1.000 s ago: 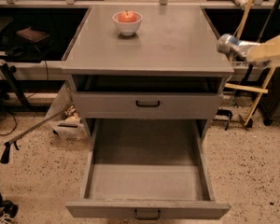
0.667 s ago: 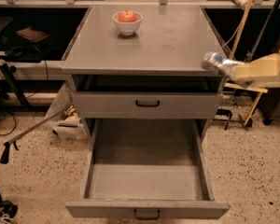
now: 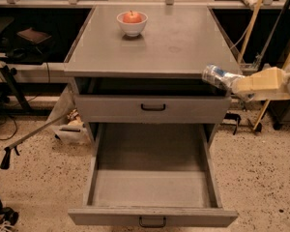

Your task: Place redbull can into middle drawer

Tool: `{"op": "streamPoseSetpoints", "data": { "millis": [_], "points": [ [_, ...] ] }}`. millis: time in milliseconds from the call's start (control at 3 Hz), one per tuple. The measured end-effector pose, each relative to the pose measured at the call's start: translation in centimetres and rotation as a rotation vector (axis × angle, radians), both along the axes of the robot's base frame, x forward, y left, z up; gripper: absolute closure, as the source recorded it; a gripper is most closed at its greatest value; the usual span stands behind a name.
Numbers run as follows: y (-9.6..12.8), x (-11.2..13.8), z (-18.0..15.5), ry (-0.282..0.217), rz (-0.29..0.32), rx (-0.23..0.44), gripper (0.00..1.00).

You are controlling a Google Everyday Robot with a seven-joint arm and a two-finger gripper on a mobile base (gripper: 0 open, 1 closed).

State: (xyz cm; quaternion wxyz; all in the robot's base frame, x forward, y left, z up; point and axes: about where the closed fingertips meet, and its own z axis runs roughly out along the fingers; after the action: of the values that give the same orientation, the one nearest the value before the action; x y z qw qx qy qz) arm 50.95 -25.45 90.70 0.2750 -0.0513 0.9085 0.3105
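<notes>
The redbull can (image 3: 215,75), silver and blue, is held sideways in my gripper (image 3: 234,83) at the right front corner of the grey cabinet, level with the top edge. The gripper is shut on the can, and the beige arm reaches in from the right edge. The middle drawer (image 3: 152,190) is pulled fully out below, its deep grey box bare inside, with a dark bar handle (image 3: 152,222) on its front. The can is above and to the right of the drawer's opening.
A white bowl with a red apple (image 3: 132,22) stands at the back of the cabinet top (image 3: 183,42). The upper drawer front (image 3: 152,108) is slightly out. A grabber stick (image 3: 31,137) and white bag lie on the floor left. Wooden poles (image 3: 251,23) lean at right.
My gripper with the can has moved left and downward, from beside the cabinet's right edge to its right front corner. The drawer and bowl have not moved.
</notes>
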Motion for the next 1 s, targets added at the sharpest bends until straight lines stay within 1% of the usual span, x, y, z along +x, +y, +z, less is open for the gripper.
{"op": "streamPoseSetpoints", "data": {
  "millis": [333, 667, 1000],
  "points": [
    [2.2, -0.2, -5.2, 0.078, 0.037, 0.000, 1.00],
    [5.0, -0.2, -15.5, 0.192, 0.034, -0.038, 1.00],
    [6.8, -1.1, -24.9, 0.265, -0.001, -0.102, 1.00]
  ]
}}
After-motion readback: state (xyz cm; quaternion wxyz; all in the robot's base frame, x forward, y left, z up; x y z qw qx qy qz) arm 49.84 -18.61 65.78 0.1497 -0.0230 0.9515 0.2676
